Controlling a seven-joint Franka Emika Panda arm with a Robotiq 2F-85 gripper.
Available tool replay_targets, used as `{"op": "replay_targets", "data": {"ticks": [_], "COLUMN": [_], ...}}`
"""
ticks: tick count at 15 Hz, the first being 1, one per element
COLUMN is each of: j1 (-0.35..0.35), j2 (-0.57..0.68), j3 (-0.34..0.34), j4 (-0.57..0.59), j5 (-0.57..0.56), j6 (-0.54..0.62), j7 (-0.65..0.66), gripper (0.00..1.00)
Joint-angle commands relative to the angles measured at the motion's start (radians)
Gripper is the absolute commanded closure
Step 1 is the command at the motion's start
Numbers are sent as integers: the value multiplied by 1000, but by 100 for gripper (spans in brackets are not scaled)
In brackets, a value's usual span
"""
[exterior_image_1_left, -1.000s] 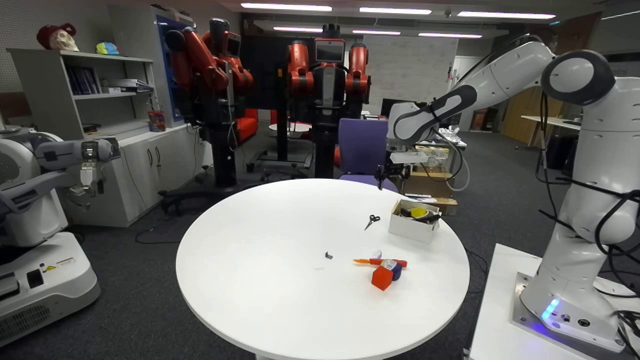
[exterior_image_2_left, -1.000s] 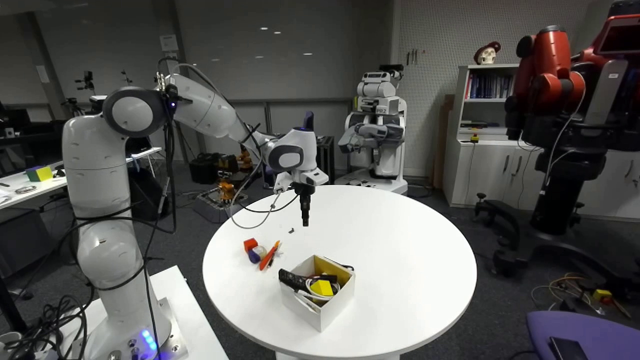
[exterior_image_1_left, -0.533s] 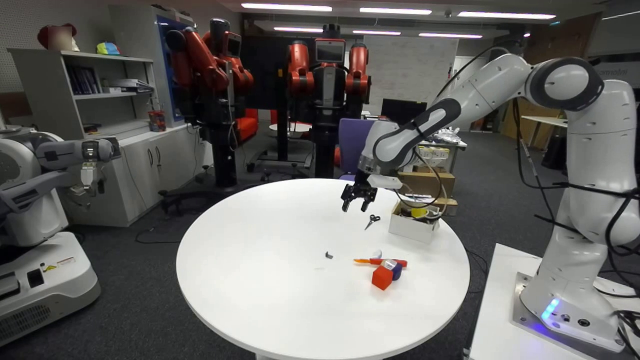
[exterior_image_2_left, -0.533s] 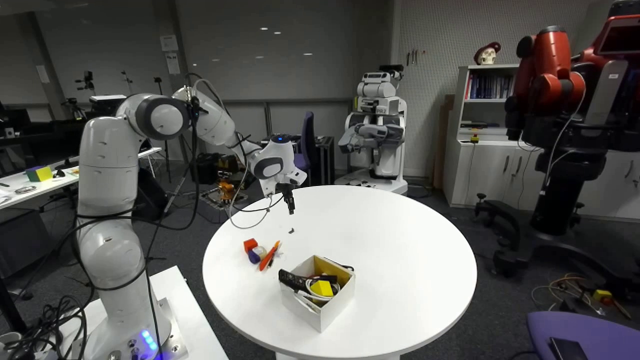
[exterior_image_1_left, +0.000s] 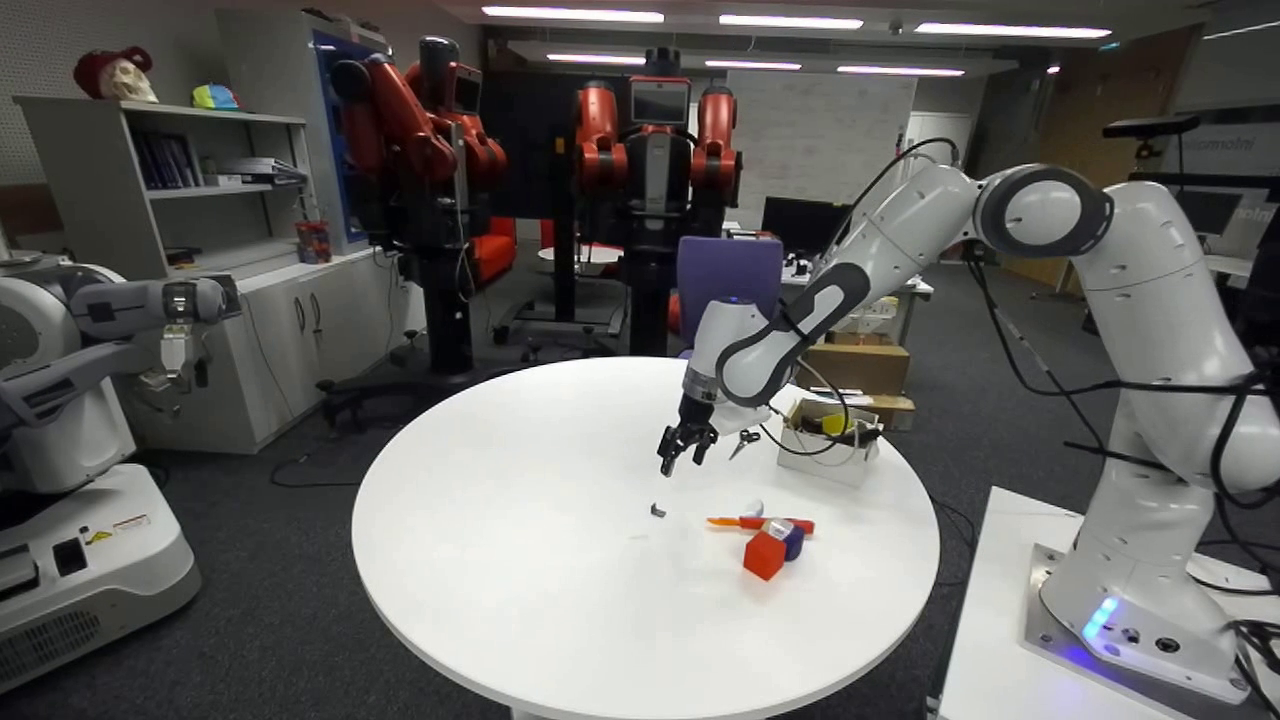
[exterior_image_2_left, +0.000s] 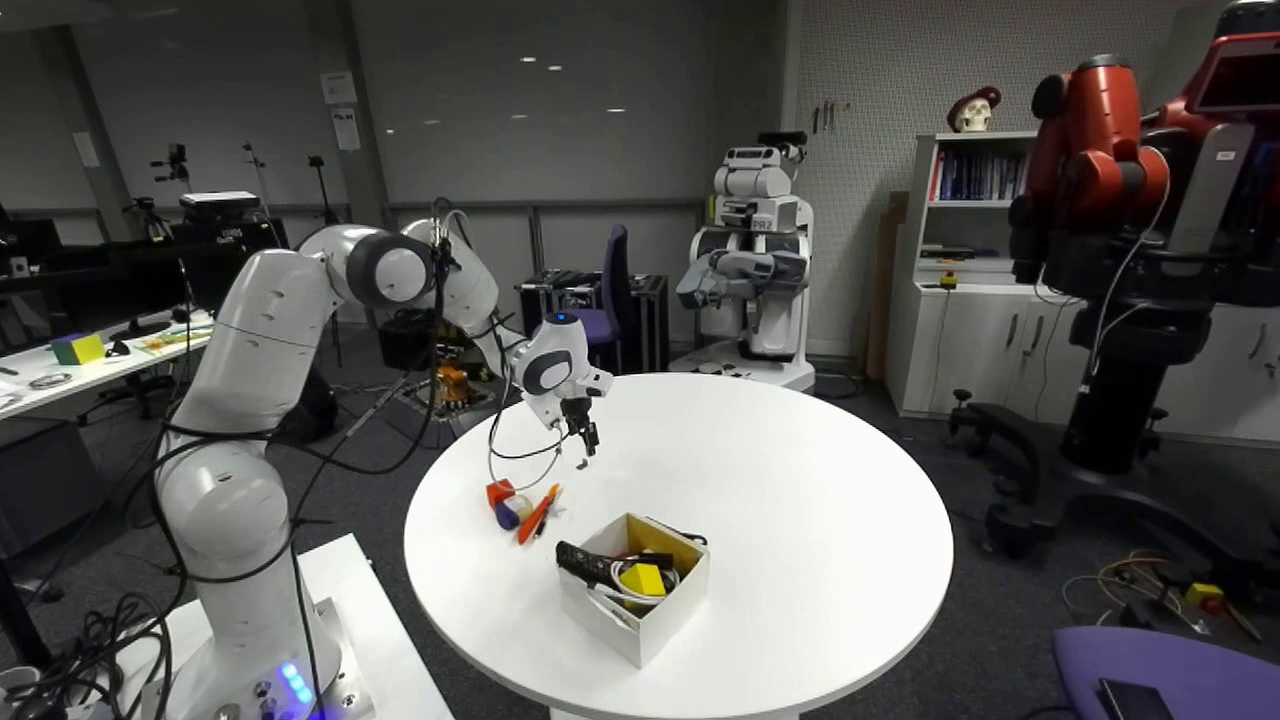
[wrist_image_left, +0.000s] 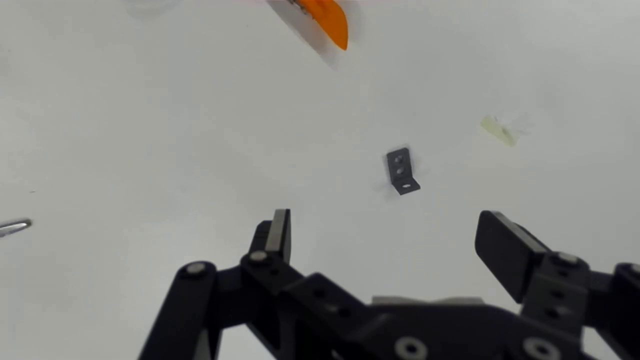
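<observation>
While its jaws stand spread wide with nothing between them, the gripper (wrist_image_left: 384, 217) sits low in the wrist view, and there's the small dark bracket (wrist_image_left: 401, 177), just right of centre, untouched! In an exterior view, the red block (exterior_image_1_left: 765, 556) lies lower right, well apart. In an exterior view, above the white box (exterior_image_2_left: 680, 622) at lower centre, the gripper leans: one fingertip landing early could skid the bracket away.

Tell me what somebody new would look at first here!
Probably the big white robot arm, stretched out over the round white table with its jaws open near a small dark bracket. Next, I think, the bright red block on that table and the yellow object inside the open white box. Beyond the table, in an exterior view, a tall red-and-black robot stands out too.
</observation>
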Motion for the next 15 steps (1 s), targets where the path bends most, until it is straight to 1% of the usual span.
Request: {"op": "replay_targets", "data": {"ticks": [1, 6, 12, 15], "j1": [34, 69, 122, 133], "j2": [84, 165, 199, 202], "j3": [-31, -46, -97, -103], "j4": [96, 189, 227, 232], "j5": [-44, -49, -93, -109], "j6": [-8, -32, -99, -130], "j7": [-6, 10, 38, 34], "gripper": [0, 0, 0, 0]}}
